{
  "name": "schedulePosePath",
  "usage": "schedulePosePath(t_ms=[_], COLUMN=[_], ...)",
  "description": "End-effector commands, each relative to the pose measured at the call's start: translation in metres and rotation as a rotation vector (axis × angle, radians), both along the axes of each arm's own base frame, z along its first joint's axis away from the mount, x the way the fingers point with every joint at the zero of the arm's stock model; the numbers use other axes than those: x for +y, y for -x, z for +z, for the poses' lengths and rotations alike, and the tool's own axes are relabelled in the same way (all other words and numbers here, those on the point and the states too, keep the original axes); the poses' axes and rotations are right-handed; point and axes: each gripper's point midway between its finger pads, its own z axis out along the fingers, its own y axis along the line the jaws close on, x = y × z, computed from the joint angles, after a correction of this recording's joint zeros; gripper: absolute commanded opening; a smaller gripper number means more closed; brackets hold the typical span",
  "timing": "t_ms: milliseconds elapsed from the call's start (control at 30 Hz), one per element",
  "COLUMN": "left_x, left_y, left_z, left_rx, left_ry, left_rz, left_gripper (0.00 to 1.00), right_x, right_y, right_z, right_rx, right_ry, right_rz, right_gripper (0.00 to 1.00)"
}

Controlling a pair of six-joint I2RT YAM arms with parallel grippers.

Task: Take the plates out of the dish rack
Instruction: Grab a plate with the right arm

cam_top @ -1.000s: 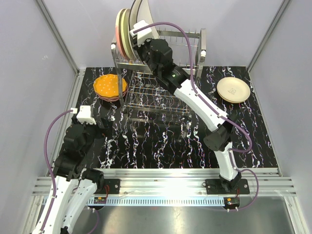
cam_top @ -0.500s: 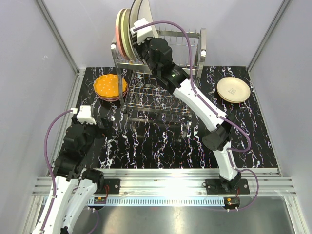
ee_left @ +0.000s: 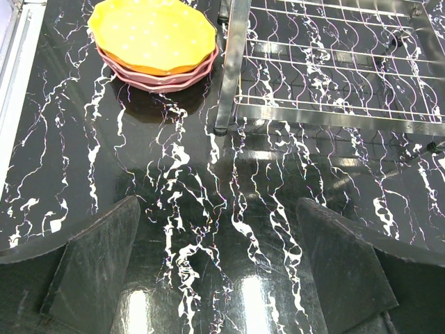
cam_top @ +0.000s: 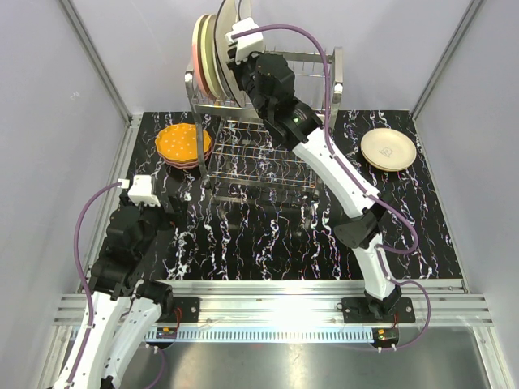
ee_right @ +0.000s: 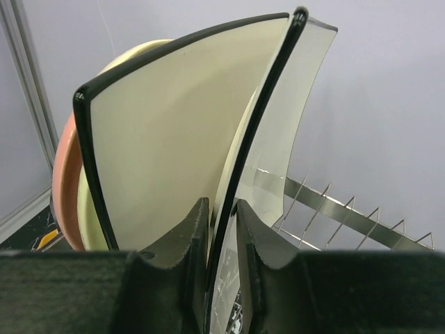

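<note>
Our right gripper (ee_right: pixel 221 207) pinching the square plate (ee_right: pixel 174 139) up in the rack (cam_top: pixel 259 162), our left gripper (ee_left: pixel 216 209) wide apart over the table (ee_left: pixel 83 160)

Upright plates (cam_top: pixel 207 49) crowd rack (cam_top: pixel 336 77) top-left — pegs (ee_right: pixel 348 217) bare rightward, table (cam_top: pixel 268 243) open in front

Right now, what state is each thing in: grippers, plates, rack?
Right gripper: shut on the square plate.
Left gripper: open, holding nothing.
Square plate: upright on edge.
Other racked plates: upright in the dish rack.
Orange plate: flat, atop pink plates on the table.
Round cream plate: flat on the table.
</note>
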Motion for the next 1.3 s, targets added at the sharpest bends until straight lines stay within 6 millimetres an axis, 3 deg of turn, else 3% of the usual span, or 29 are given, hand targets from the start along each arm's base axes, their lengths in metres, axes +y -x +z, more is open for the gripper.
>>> schedulePosePath(t_ms=[0,300,467,867,900,1267], left_x=[0.001,0.001,0.001,0.001,0.001,-0.001], left_y=[-0.007,-0.007,-0.008,-0.007,-0.007,-0.008], left_z=[0.007,0.006,0.005,0.006,0.007,0.005], left_rx=[-0.033,-0.027,-0.024,-0.027,-0.031,-0.027], left_ry=[-0.011,-0.014,-0.015,-0.015,-0.013,-0.015], left_rz=[0.006,0.004,0.004,0.004,0.002,-0.004], left_gripper=[0.99,0.99,0.99,0.99,0.99,0.99], right_x=[-0.017,-0.023,-0.017,-0.024,-0.028,-0.040], right_y=[0.047,0.055,0.050,0.036,0.040,0.044], right_z=[0.113,0.133,0.125,0.120,0.130,0.145], right_rx=[-0.237,-0.288,-0.273,-0.261,-0.286,-0.321], right_ry=[-0.223,-0.267,-0.276,-0.358,-0.393,-0.473], right_rz=[0.104,0.111,0.120,0.038,0.037,0.009], right_gripper=[0.00,0.00,0.00,0.00,0.00,0.00])
